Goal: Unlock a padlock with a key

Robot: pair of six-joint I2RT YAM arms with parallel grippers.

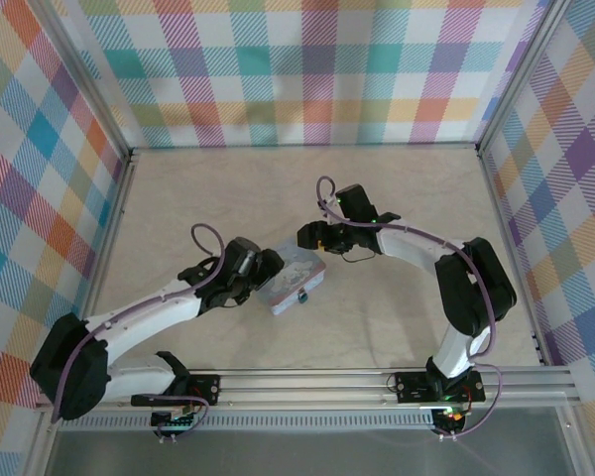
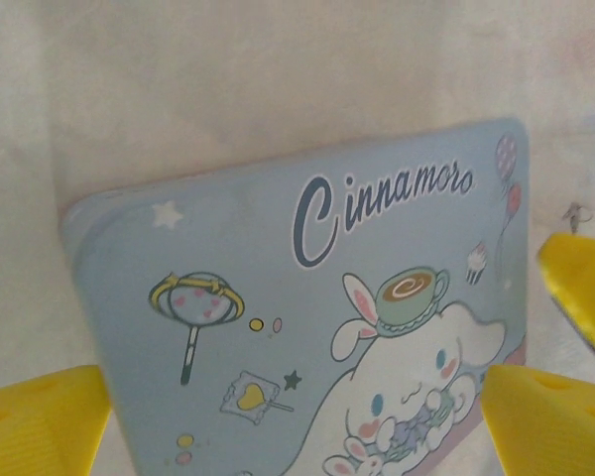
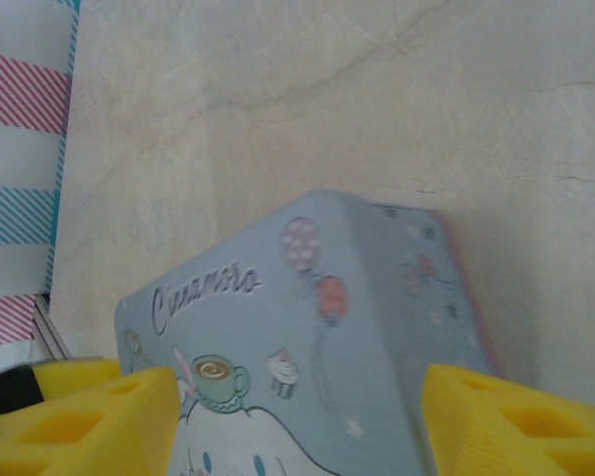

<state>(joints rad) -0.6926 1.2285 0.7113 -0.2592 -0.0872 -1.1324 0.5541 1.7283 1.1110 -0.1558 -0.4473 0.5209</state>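
A pale blue cartoon-printed tin (image 1: 296, 280) lies mid-table, and the padlock (image 1: 302, 296) is a tiny dark piece at its near rim. My left gripper (image 1: 270, 266) reaches in from the left. It is open, with its yellow fingers (image 2: 40, 421) on either side of the tin's lid (image 2: 307, 297). From the far right comes my right gripper (image 1: 312, 238), its yellow fingers (image 3: 89, 416) apart and standing astride the tin's corner (image 3: 377, 327). One of its fingers (image 2: 580, 293) shows beside the tin in the left wrist view. The key is out of view.
A small dark mark shows just off the tin's right edge; I cannot tell what it is. Checked cloth walls (image 1: 307, 69) close in the pale tabletop (image 1: 407, 188) on three sides. An aluminium rail (image 1: 377, 377) runs along the near edge.
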